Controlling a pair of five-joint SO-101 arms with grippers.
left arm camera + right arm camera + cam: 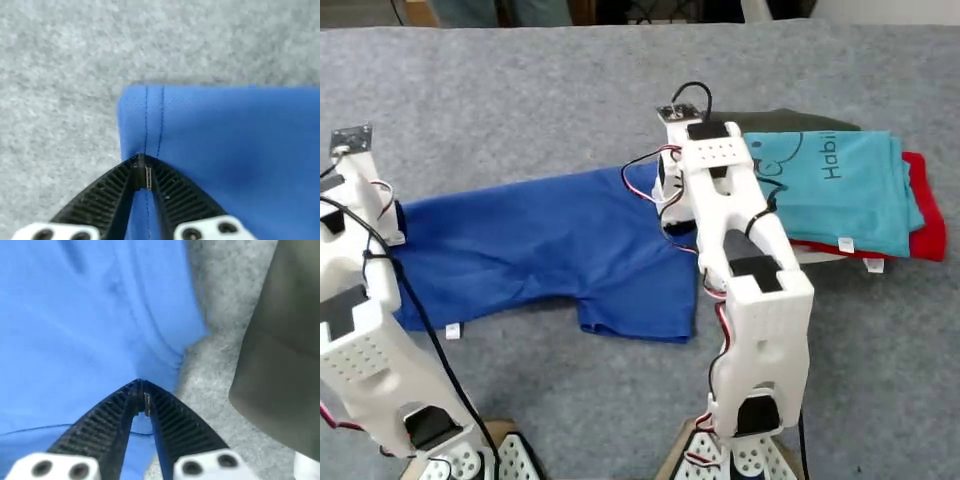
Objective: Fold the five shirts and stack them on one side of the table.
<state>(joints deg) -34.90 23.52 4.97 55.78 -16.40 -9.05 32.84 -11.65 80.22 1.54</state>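
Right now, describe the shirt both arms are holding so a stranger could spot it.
On the grey table, look left of the folded stack. The blue shirt lies spread out there, its edges pinched by the left hand and right hand. It is the only shirt not stacked, darker than the teal shirt on top.

Grey felt-covered table [520,90], seen from the near side: a blue shirt [550,250] lies spread flat across the middle, one short sleeve pointing toward the near edge, w/ a small white tag [452,330] at its hem. On the robot's right sits a pile of folded shirts: teal shirt [840,190] on top, red shirt [925,225] poking out below it, dark olive shirt [790,120] at the far side, resting on the felt. A strip of grey felt shows btwn the blue shirt and the olive one.
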